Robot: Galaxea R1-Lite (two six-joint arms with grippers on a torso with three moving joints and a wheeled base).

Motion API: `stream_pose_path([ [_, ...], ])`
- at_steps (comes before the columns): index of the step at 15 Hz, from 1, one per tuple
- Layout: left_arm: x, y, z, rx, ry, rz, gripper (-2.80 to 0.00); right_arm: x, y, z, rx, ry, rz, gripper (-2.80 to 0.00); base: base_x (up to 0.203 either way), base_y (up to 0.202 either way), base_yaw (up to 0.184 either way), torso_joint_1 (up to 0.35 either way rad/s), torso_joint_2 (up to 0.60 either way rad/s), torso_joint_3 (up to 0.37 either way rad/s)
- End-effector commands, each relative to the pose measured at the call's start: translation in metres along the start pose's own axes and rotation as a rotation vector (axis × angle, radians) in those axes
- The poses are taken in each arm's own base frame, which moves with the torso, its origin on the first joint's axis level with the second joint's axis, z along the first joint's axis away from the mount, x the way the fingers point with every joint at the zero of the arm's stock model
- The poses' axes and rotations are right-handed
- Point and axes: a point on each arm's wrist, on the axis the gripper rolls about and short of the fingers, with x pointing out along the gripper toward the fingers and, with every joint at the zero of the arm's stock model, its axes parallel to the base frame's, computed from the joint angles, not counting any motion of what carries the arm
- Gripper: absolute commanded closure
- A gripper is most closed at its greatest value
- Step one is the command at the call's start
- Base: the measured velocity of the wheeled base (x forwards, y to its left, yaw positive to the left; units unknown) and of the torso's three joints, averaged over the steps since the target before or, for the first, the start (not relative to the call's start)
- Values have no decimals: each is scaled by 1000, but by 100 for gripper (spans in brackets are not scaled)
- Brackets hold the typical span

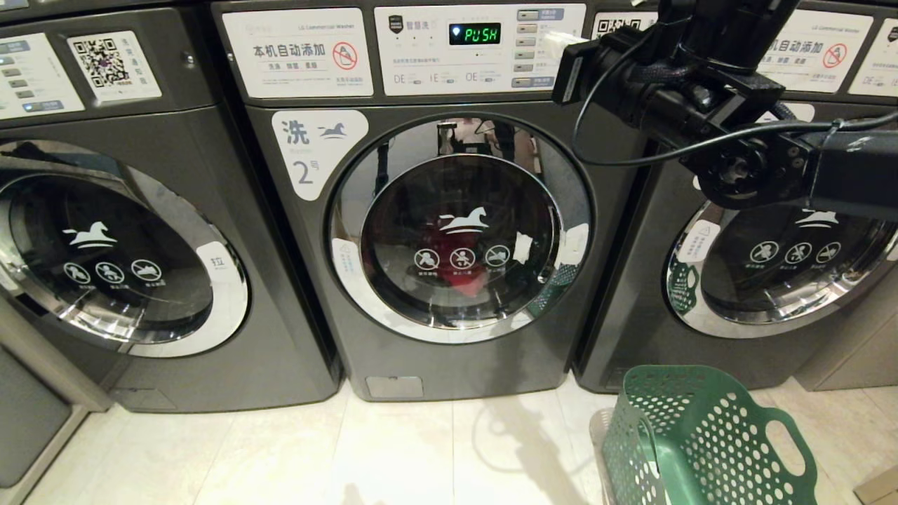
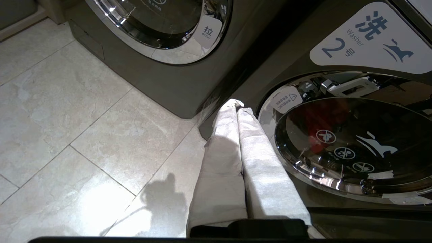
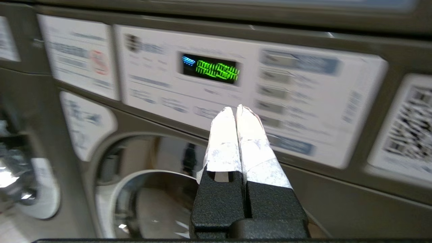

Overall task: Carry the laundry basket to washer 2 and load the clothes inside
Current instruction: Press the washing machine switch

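Note:
Washer 2 (image 1: 319,151) stands in the middle of the head view, its round chrome-rimmed door (image 1: 459,231) closed. Something red (image 1: 459,270) shows behind the glass. The green perforated laundry basket (image 1: 701,442) sits on the floor at the lower right, and no clothes show in the part I can see. My right gripper (image 3: 236,109) is shut and empty, raised in front of washer 2's control panel (image 3: 303,98) just to the right of the green display (image 3: 211,69). My left gripper (image 2: 236,105) is shut and empty, raised beside the door (image 2: 354,145) of washer 2, well above the floor.
An alike washer (image 1: 140,245) stands to the left and another (image 1: 772,266) to the right. My right arm (image 1: 701,91) crosses the upper right of the head view. Pale floor tiles (image 1: 393,449) lie in front of the machines. The display (image 1: 475,34) reads PUSH.

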Motion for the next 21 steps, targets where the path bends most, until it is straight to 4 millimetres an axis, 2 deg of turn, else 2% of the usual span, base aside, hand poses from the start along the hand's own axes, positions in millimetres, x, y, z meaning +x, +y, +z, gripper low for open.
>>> stream_pose_path([
  [1, 0, 1, 0, -2, 0, 6, 0, 6, -2, -18, -1, 21, -3, 0, 0, 0, 0, 0, 0, 0],
  [3, -1, 1, 0, 11, 3, 9, 0, 4, -3, -13, -2, 16, -13, 0, 0, 0, 0, 0, 0, 0],
  [6, 1, 3, -2, 234, -14, 64, 0, -12, -4, 32, -7, -24, -51, 0, 0, 0, 0, 0, 0, 0],
  [8, 5, 0, -6, 272, -24, 63, 0, -30, -4, 58, -5, -19, -75, 0, 0, 0, 0, 0, 0, 0],
  [9, 4, -1, -7, 276, -15, 42, 0, -38, -3, 63, -3, -4, -80, 0, 0, 0, 0, 0, 0, 0],
  [11, 0, 0, -9, 279, 13, -16, 0, -45, -2, 64, 0, 17, -82, 0, 0, 0, 0, 0, 0, 0],
  [17, 1, 9, -23, 303, 49, 2, 0, -42, -2, 55, 1, 40, -80, 0, 0, 0, 0, 0, 0, 0],
  [21, 6, 6, -25, 304, 48, 0, 0, -39, -2, 49, 4, 49, -79, 0, 176, 0, 0, 0, 2, 6],
])
